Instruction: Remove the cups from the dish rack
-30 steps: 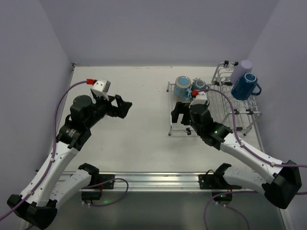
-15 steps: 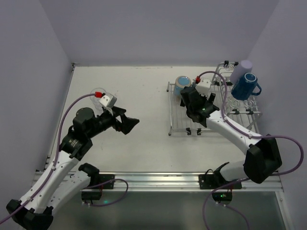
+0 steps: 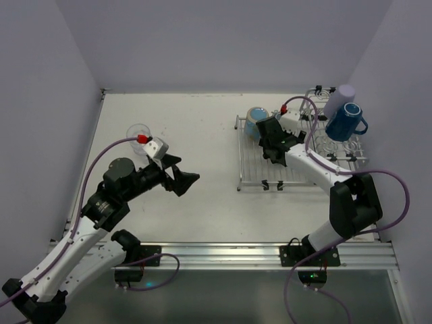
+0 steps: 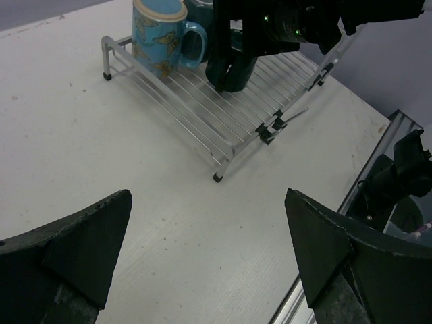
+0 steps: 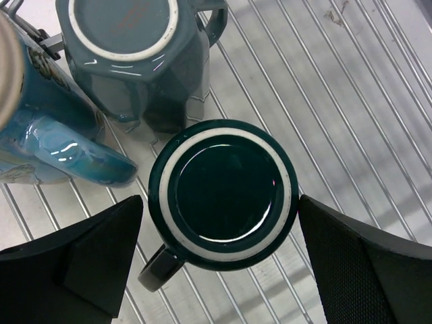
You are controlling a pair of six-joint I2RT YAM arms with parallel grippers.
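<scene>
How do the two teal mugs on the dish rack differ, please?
The darker mug has smooth round sides; the greyer mug is faceted. The darker mug sits right below the open right gripper; the greyer mug stands farther off, beside the light blue mug. Both rest bottom-up on the rack.

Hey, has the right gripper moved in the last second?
Yes. Against the dish rack in the top view, the right gripper has gone from the rack's left side toward its middle, and now hangs open over a dark teal mug.
</scene>
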